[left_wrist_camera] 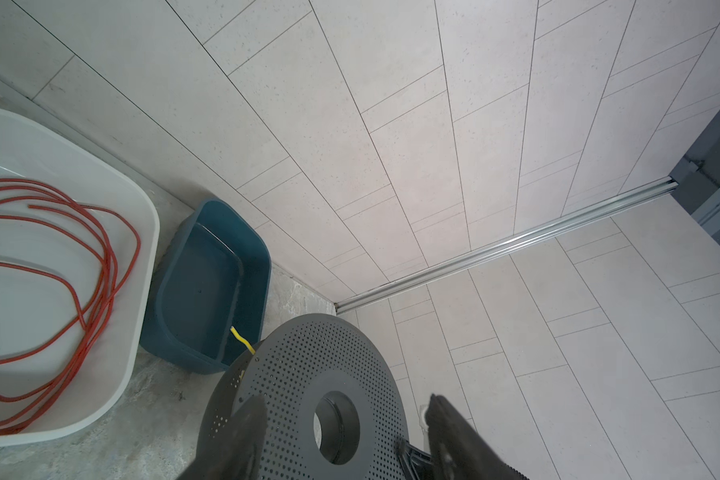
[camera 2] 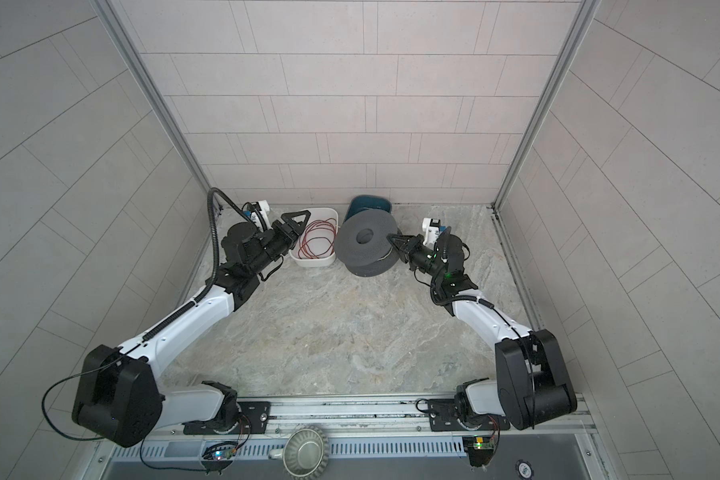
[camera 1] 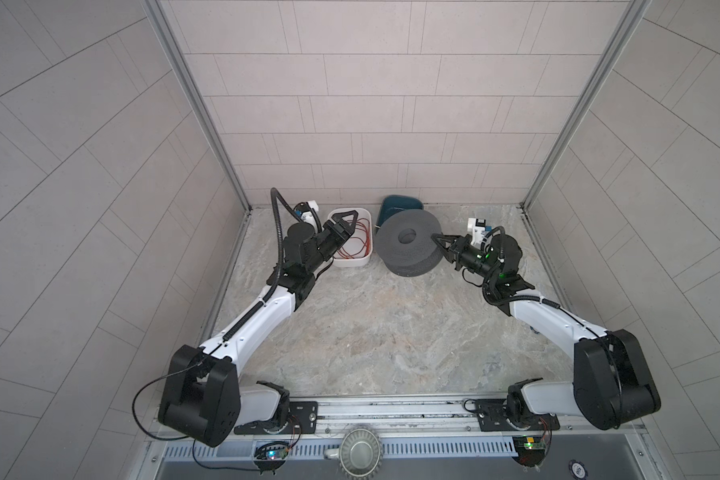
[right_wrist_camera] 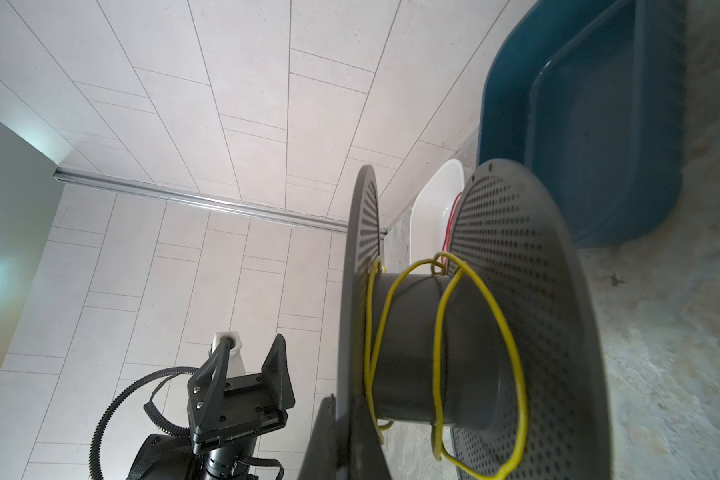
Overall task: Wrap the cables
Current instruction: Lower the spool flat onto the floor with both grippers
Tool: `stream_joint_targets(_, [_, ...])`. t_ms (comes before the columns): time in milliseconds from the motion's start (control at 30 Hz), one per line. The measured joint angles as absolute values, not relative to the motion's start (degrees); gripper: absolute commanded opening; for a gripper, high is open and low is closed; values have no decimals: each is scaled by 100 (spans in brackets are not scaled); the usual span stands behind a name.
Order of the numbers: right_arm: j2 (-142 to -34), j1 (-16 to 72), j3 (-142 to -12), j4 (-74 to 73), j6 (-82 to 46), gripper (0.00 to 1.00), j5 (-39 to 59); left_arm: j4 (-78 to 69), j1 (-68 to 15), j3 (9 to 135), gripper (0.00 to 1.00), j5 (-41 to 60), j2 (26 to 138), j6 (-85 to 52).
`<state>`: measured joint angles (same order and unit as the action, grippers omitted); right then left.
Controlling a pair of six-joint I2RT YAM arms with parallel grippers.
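The right gripper (camera 1: 435,240) is closed on the upper flange of the tilted spool (camera 1: 391,249); I think it must hold firm. The yellow cable (right_wrist_camera: 514,353) lies in slack loops around the core. The left gripper (camera 1: 345,218) hangs with jaws apart over the white tray (camera 1: 350,262). It should probably pinch that slack, never the red wire (left_wrist_camera: 110,266).

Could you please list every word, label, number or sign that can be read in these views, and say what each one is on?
None can be read in any view.
The round dark badge at the rig's front edge: pale lettering, too small and blurred to read.
No markings show on the grey spool, the white bin or the blue bin.
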<state>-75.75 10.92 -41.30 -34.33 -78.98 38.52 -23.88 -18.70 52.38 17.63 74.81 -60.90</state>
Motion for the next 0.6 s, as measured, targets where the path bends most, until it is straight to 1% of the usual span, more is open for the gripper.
stream_joint_targets(333, [-6967,1090,-3328,-3242,-7754,0,3968,-1962,-1660,5245,67,1905,7413,-5892])
stream_joint_targets(600, [-6899,1083,-2536,-3332,-7765,0,4104,-1542,-1597,5249,67,1955,7194,-5666])
